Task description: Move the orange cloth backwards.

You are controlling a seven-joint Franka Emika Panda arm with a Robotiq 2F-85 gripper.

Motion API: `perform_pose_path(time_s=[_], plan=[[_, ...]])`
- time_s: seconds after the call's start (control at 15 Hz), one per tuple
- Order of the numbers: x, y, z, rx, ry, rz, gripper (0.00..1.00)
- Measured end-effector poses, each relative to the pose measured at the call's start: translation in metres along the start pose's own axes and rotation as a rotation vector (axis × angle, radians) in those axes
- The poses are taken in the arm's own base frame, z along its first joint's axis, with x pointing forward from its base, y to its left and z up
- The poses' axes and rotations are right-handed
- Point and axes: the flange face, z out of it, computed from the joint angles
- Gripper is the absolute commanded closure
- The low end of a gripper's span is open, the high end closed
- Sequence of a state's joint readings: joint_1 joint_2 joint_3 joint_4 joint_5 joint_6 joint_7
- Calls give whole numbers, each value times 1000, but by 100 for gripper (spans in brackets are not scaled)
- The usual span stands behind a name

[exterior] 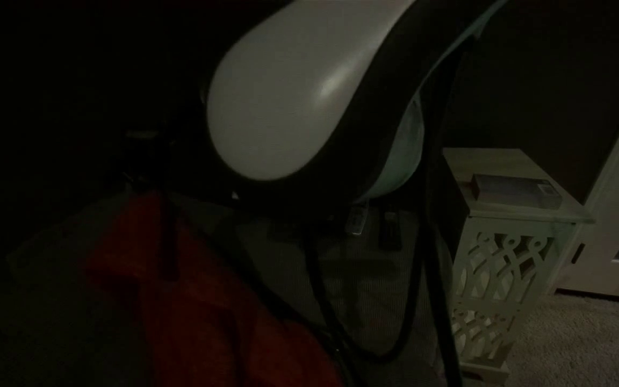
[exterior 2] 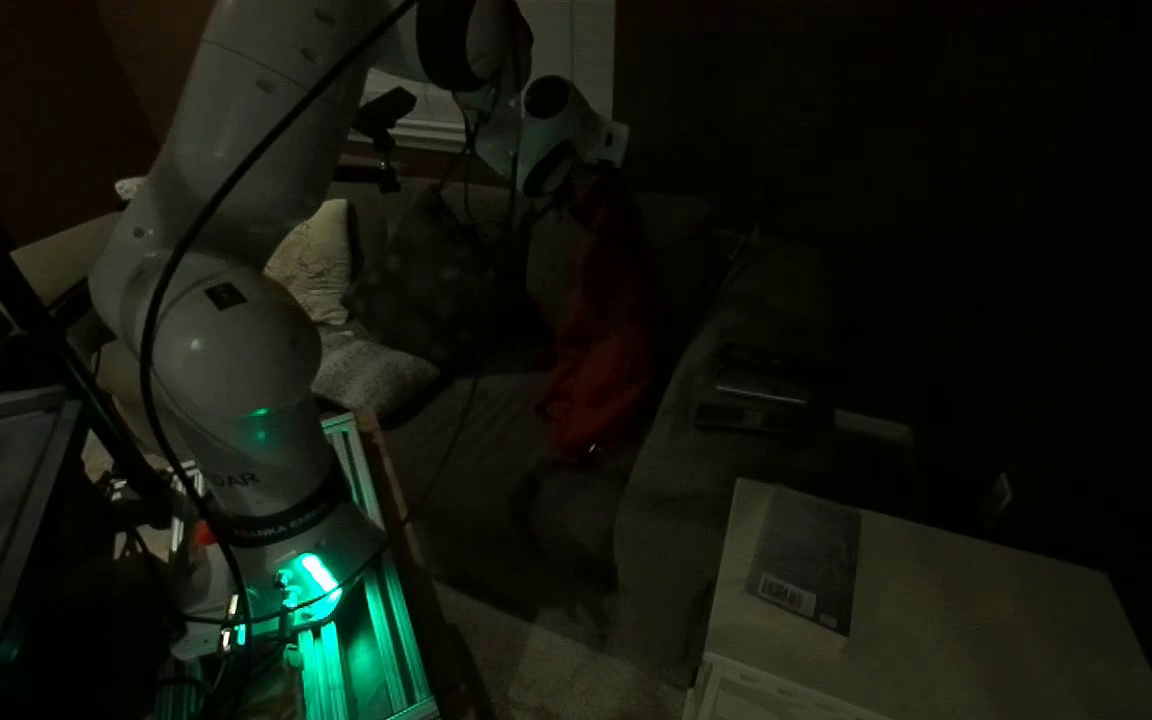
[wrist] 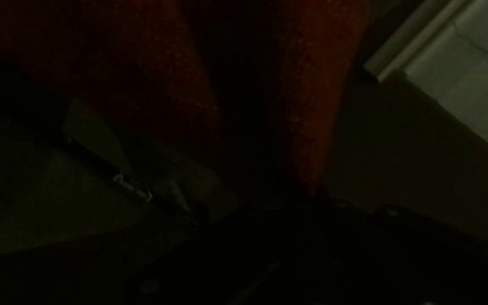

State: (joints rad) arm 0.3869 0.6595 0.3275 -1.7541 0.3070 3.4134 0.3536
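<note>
Pale rounded arm [exterior 2: 246, 360], long black cable [exterior 2: 147, 345] alongside, small dark square label [exterior 2: 226, 295], lettered black band [exterior 2: 281, 523], green base light [exterior 2: 319, 573], glossy shell [exterior: 272, 102] edged in black, dark jaws with round studs [wrist: 392, 212]

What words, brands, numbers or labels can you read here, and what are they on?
"DAR": on the robot arm; first letter uncertain.
"FRANKA E": on the dark band around its base; remaining letters blurred.
Barcode label on the flat box atop the cabinet: too small to read.
Dark square sticker on the robot arm: too small.
Orange cloth: no writing visible.
</note>
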Motion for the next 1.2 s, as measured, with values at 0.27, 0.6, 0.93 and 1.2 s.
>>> perform_pose_path(time_s=[0.27,0.6,0.93,1.2], plan=[[-35,2,40,-35,-196,-16,99],[-72,11,92,-139,-362,-86,70],[-65,24,127,-183,-334,-109,42],[-22,36,118,-204,-288,-67,14]])
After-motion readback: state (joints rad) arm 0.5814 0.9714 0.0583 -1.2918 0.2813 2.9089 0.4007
